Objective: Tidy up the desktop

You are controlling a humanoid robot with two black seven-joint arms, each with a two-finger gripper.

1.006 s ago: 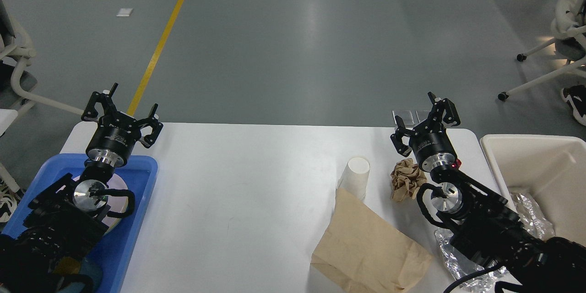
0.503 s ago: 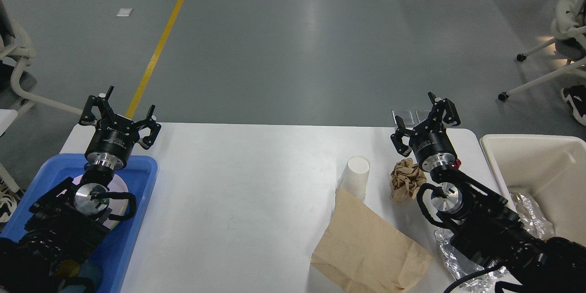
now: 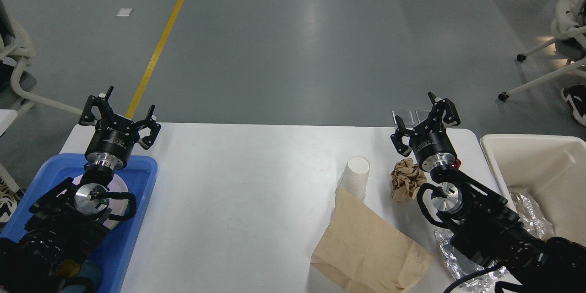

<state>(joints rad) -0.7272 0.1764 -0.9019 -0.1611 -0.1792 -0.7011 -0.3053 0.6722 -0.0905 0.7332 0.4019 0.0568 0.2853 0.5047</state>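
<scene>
The white desktop (image 3: 238,183) fills the lower half of the head view. On its right part stand a white paper cup (image 3: 355,176), a crumpled brown paper ball (image 3: 404,177), a flat brown paper bag (image 3: 369,249) and crinkled foil (image 3: 451,261) under my right arm. My right gripper (image 3: 426,121) hovers open just behind the paper ball, holding nothing. Over the far left corner, above the blue tray (image 3: 137,201), my left gripper (image 3: 120,119) is open and empty.
A white plate (image 3: 120,192) lies in the blue tray under my left arm. A cream bin (image 3: 540,165) with foil inside stands off the right edge. Office chairs sit on the grey floor at far right and far left.
My left gripper has shifted slightly left and back since a second ago. The right arm and the things on the desktop have stayed still.
</scene>
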